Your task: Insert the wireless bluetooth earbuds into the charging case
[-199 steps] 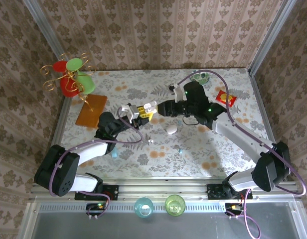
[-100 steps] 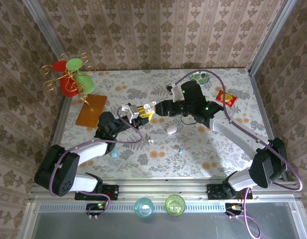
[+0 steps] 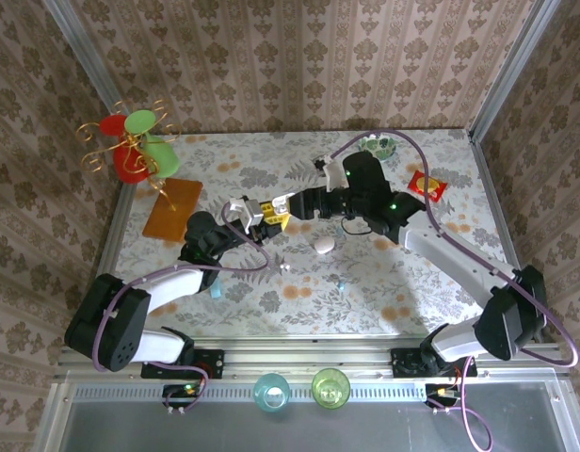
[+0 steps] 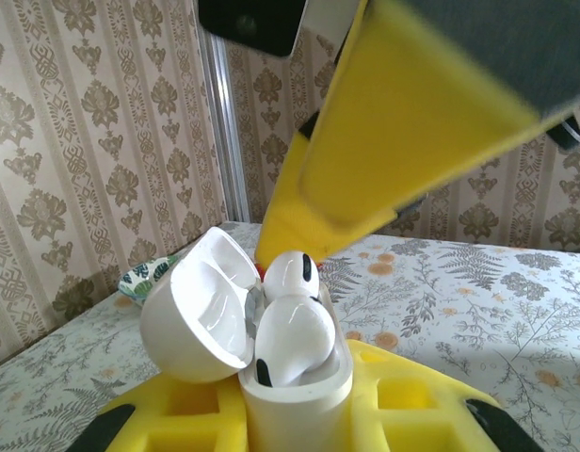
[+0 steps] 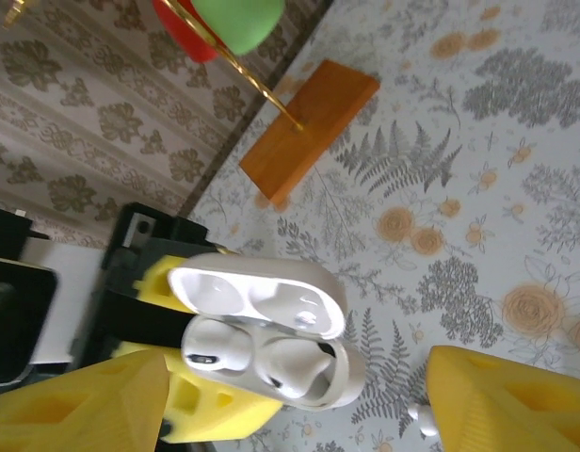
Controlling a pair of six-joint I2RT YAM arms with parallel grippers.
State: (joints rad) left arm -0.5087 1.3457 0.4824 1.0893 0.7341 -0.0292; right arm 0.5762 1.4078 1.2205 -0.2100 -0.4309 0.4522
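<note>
The charging case is white, not blue, and stands upright with its lid swung open. My left gripper is shut on it between yellow fingers. Two white earbuds sit in its wells: the near one low, the far one a little higher. My right gripper is open, and its yellow fingers straddle the case from above. One right finger hangs just behind the far earbud. From above, both grippers meet mid-table.
A white oval pebble and a tiny white bit lie on the floral table just in front of where the grippers meet. A red-and-green ornament stand on an orange base is at the left. A bowl and a red packet lie far right.
The right arm has crept slightly left and away over the case. The left gripper and the case have held still.
</note>
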